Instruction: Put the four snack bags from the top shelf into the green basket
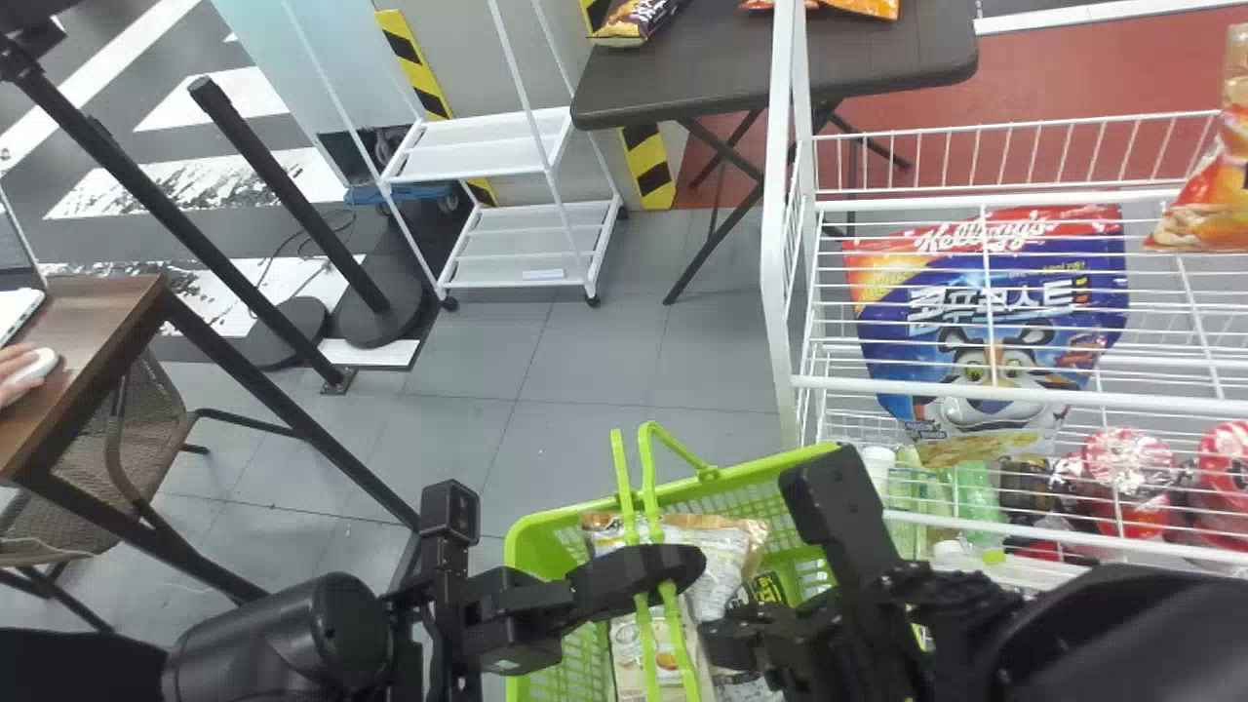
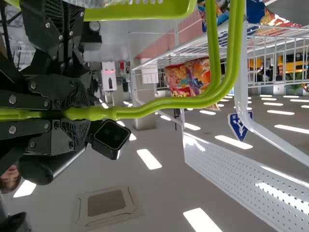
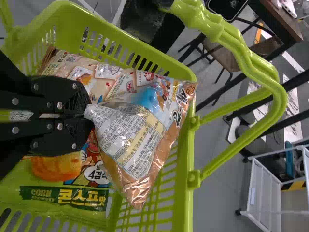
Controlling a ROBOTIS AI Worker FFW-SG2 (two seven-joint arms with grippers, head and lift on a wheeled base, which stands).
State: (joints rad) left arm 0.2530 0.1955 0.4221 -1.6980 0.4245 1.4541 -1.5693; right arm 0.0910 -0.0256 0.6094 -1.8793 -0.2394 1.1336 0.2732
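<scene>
Your right claw [image 1: 726, 634] is clenched on the corner of a snack bag [image 3: 133, 145], which hangs at the mouth of the green basket [image 3: 183, 193]; you can't tell whether it rests on anything. Under it, inside the basket, lies a green bag [image 3: 58, 195]. Your left claw [image 1: 668, 577] has the basket's handles [image 2: 145, 110] pinched. To your right, a blue cereal bag [image 1: 985, 302] shows through the white wire rack [image 1: 780, 214]. Beyond stands the dark desk [image 1: 702, 73], bearing more bags [image 1: 634, 19].
</scene>
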